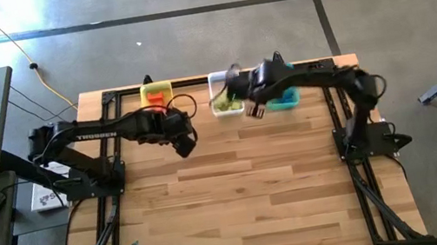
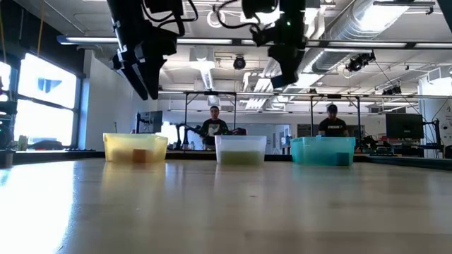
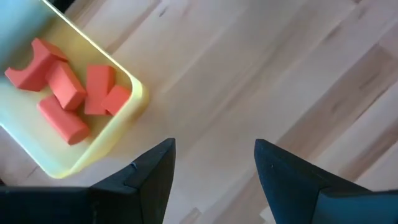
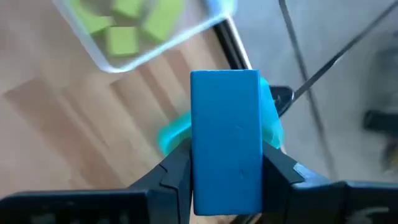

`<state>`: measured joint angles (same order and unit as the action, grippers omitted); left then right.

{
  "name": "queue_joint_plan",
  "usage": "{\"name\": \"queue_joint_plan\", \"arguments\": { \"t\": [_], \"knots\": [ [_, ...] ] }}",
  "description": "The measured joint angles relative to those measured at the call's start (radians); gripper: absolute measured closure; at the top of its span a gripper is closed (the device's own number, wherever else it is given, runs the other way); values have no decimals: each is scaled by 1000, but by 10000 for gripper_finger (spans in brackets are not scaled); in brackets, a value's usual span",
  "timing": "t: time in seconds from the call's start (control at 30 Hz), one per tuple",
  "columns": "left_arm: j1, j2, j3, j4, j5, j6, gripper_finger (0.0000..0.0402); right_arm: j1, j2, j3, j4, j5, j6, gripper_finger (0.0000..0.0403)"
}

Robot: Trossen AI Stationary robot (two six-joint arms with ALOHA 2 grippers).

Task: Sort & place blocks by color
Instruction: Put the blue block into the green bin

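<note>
Blue block [image 4: 225, 140] clamped in right gripper [image 4: 221, 168] over teal bin [image 1: 286, 99] could miss into clear bin [image 1: 223, 95] alongside; left gripper [image 3: 214, 163] open, empty.

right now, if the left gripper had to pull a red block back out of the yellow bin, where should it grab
Probably the red block nearest the yellow bin's open corner. It is a long bar lying flat, close against the others, so come straight down and pinch across its narrow width. The left gripper is open and empty beside the bin.

bins [image 1: 228, 93] in row, blocks [image 3: 68, 93] inside
</note>
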<state>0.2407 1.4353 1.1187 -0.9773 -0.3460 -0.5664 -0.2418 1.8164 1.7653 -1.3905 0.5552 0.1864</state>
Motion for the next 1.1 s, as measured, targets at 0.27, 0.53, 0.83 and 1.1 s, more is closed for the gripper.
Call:
{"name": "queue_joint_plan", "arguments": {
  "t": [0.27,0.53,0.83,1.1],
  "knots": [
    [99,0,0,131,114,103,193,-251,-171,-278,270,-201,59,296],
    [194,0,0,365,359,210,193,-389,-195,-456,415,-365,76,296],
    [263,0,0,563,562,253,193,-482,-193,-576,468,-429,76,296],
    [263,0,0,587,574,269,193,-500,-193,-590,484,-417,67,163]
  ]
}}
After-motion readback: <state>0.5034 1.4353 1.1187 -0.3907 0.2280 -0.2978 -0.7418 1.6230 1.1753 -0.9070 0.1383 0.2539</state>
